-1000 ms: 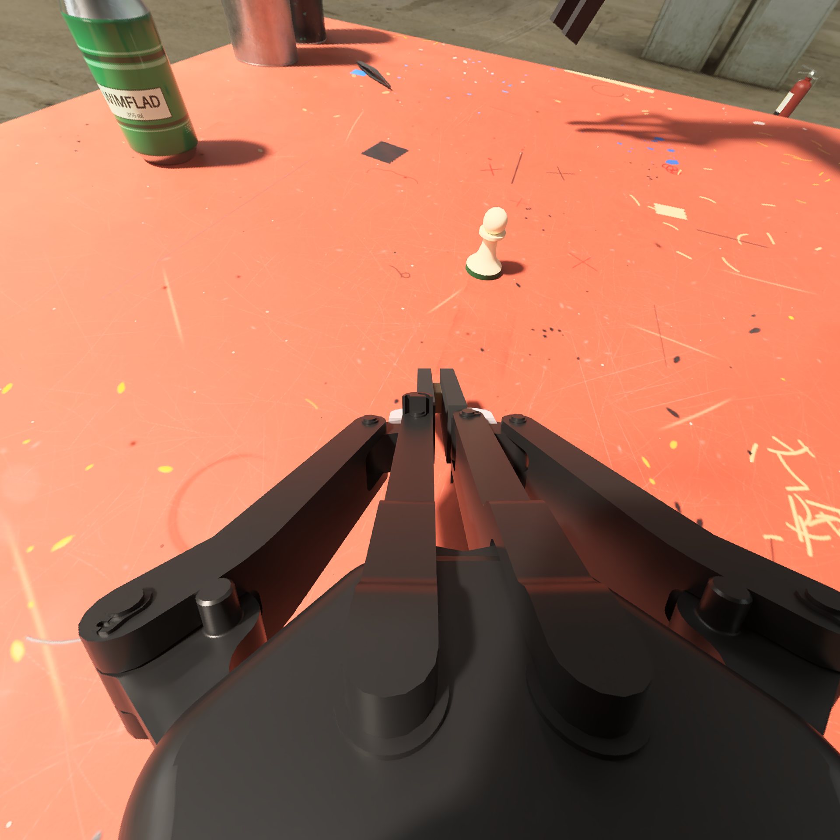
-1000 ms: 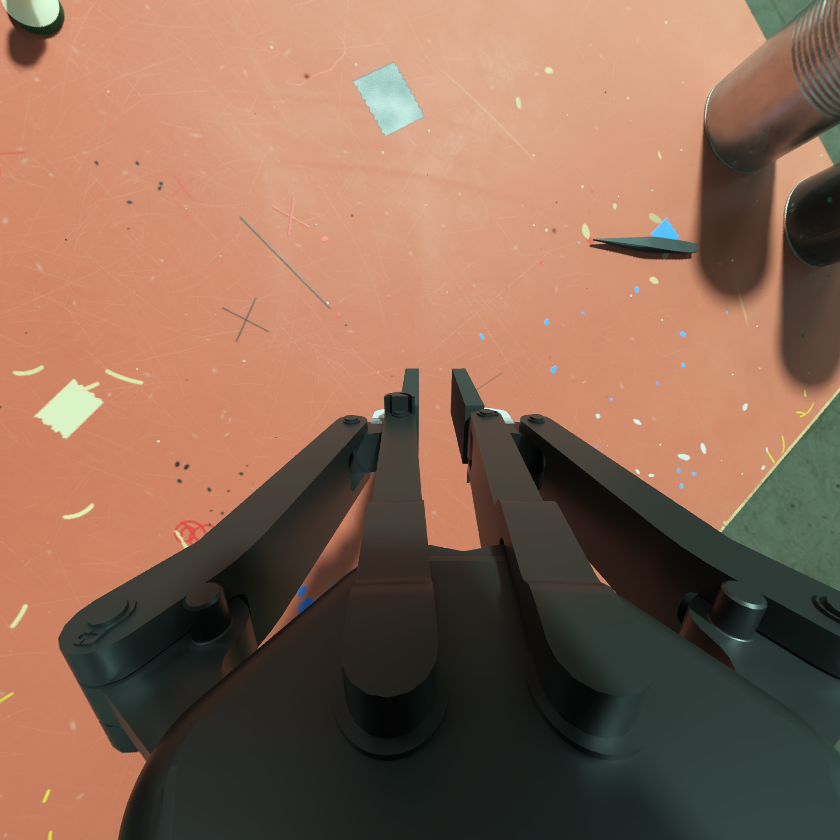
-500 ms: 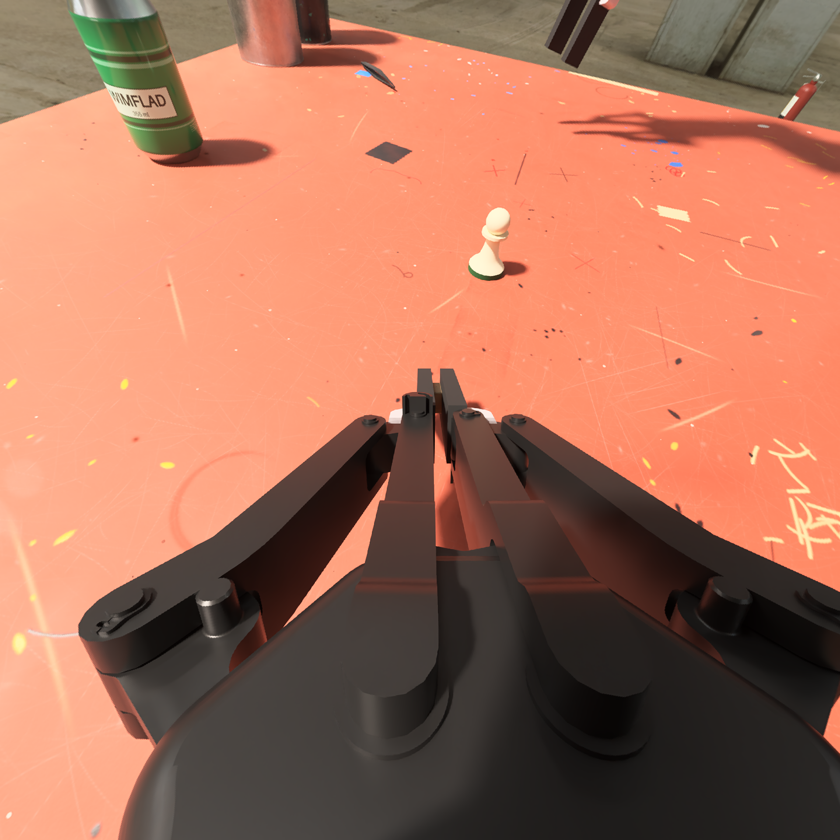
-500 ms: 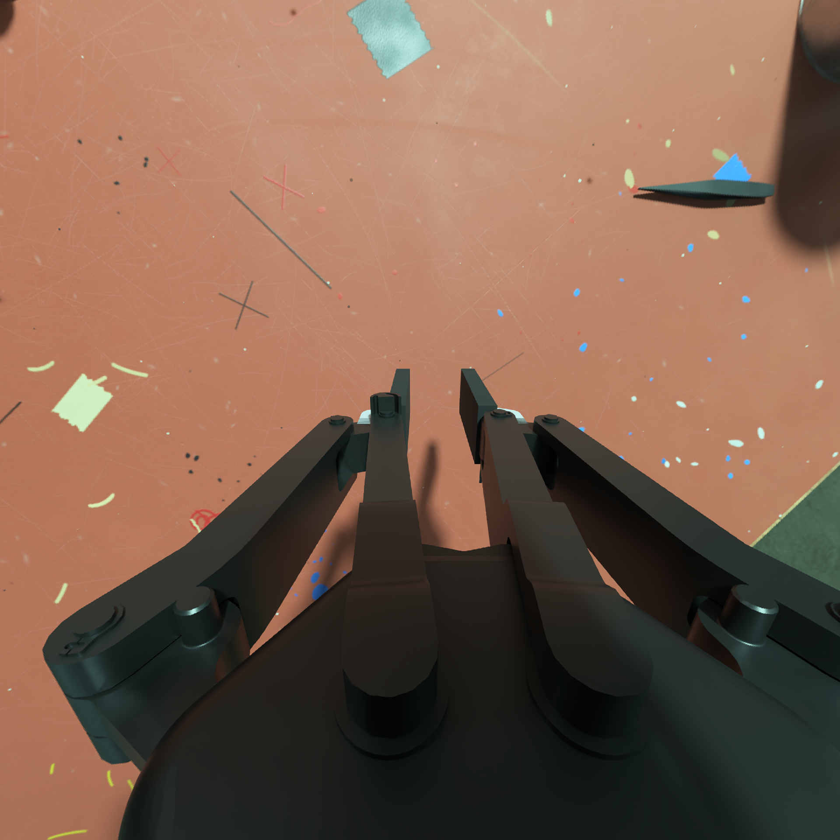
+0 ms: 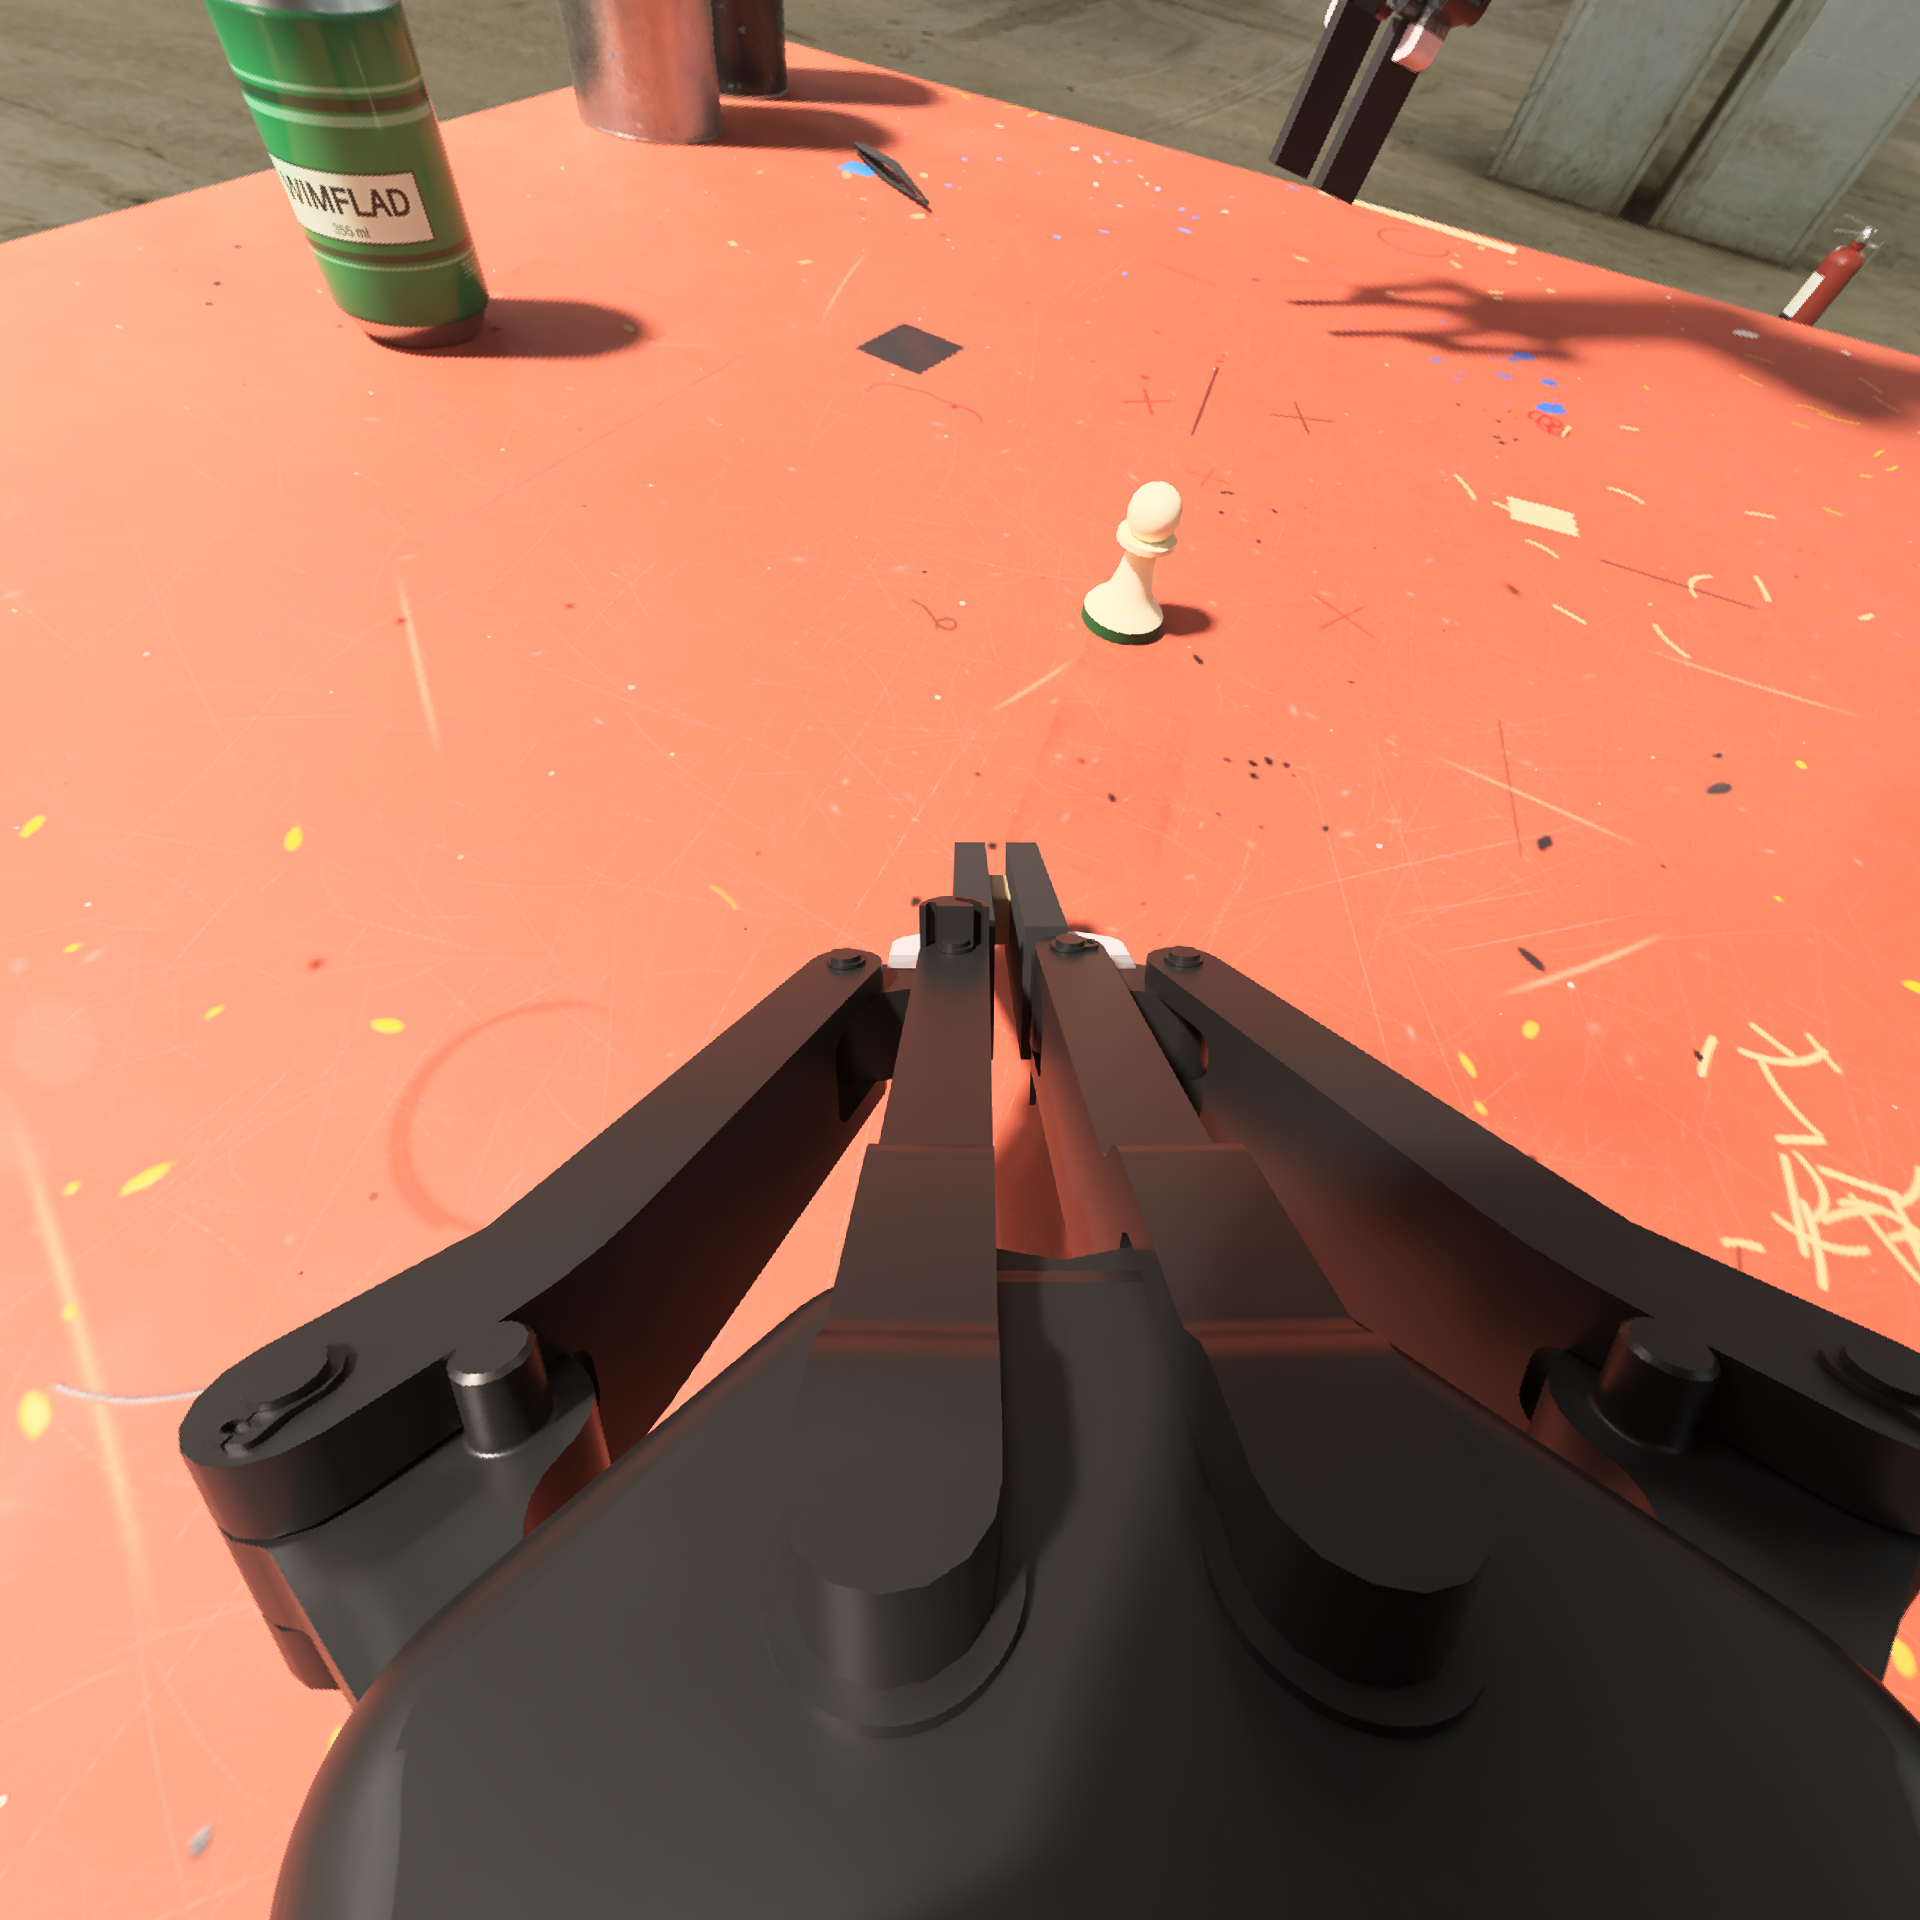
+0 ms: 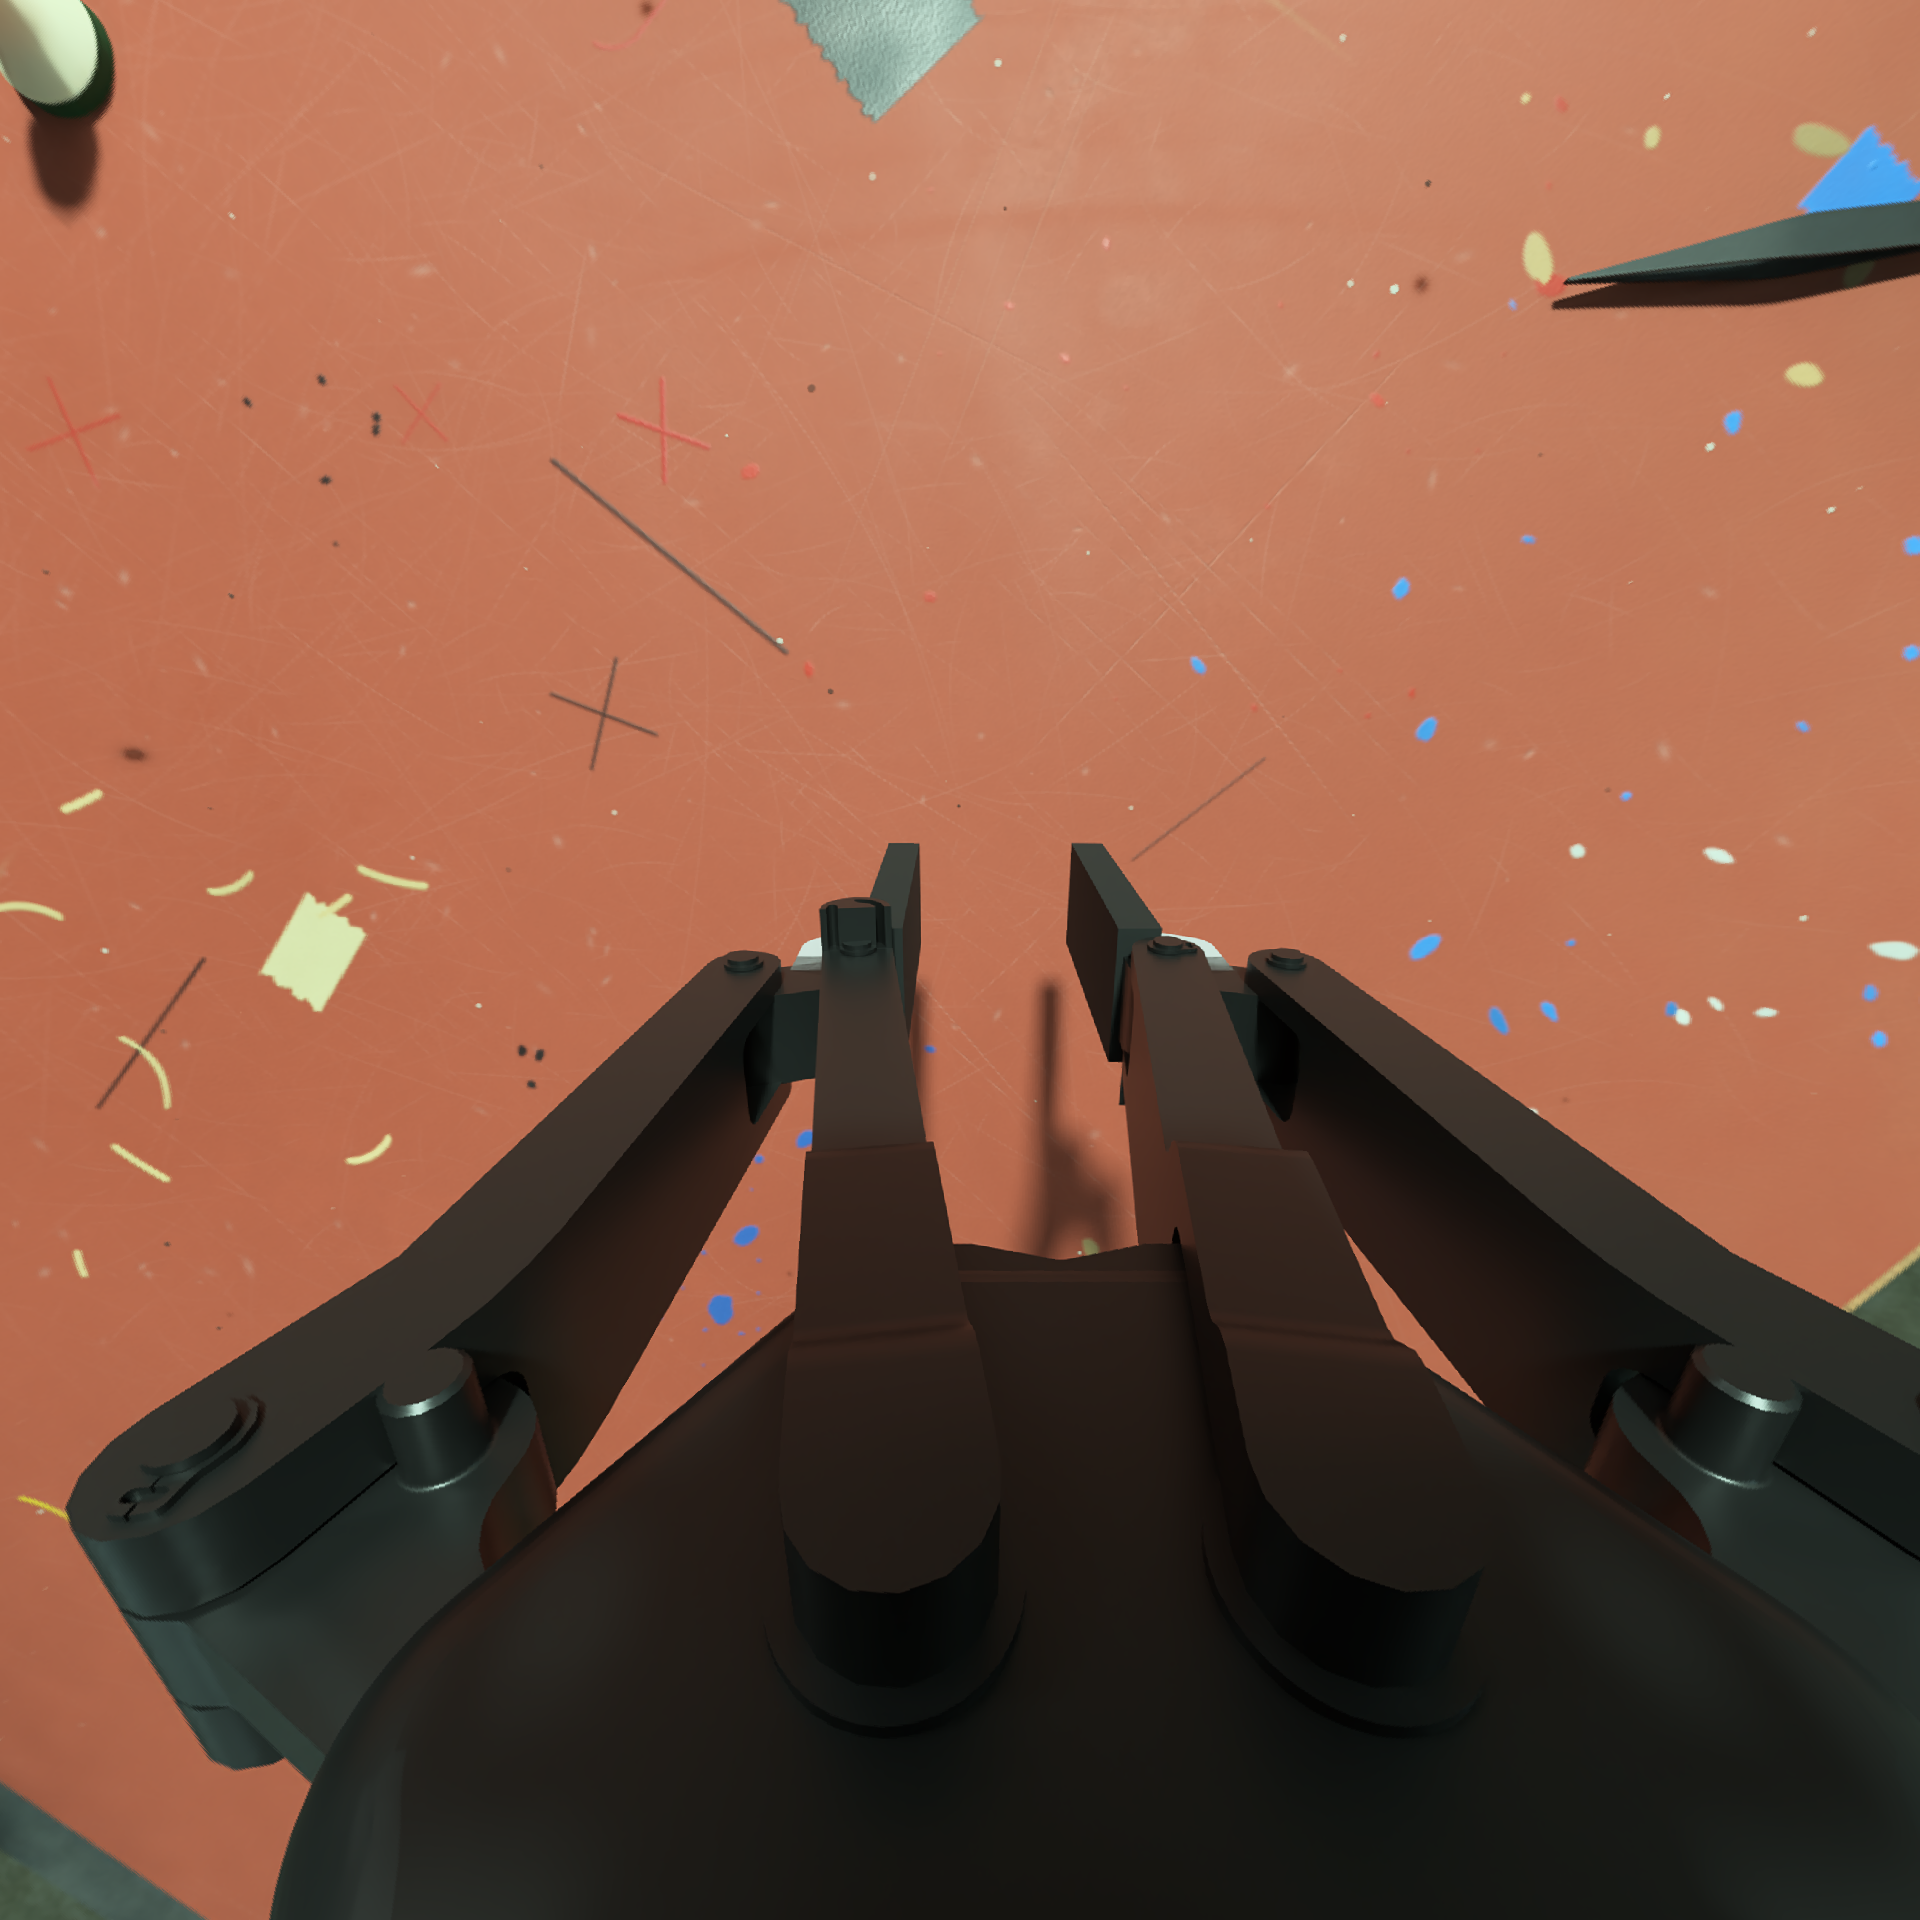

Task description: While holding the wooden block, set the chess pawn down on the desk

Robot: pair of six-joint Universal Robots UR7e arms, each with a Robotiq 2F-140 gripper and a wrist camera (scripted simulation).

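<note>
The cream chess pawn with a dark green base stands upright on the orange desk, ahead of my left gripper. The left gripper is shut on the wooden block, of which only a thin tan sliver shows between the pads. My right gripper is open and empty above the desk; its fingers also show at the top of the left wrist view. The pawn's base shows at the top left corner of the right wrist view, far from the right gripper.
A green can stands at the back left, with two metal cylinders behind it. A flat dark blade-like piece lies near the back edge. A grey tape square and paint flecks mark the desk. A red extinguisher stands beyond.
The right gripper has opened wider and moved, so the desk marks shifted and the pawn's base came back into its view. The left gripper kept its hold and barely moved.
</note>
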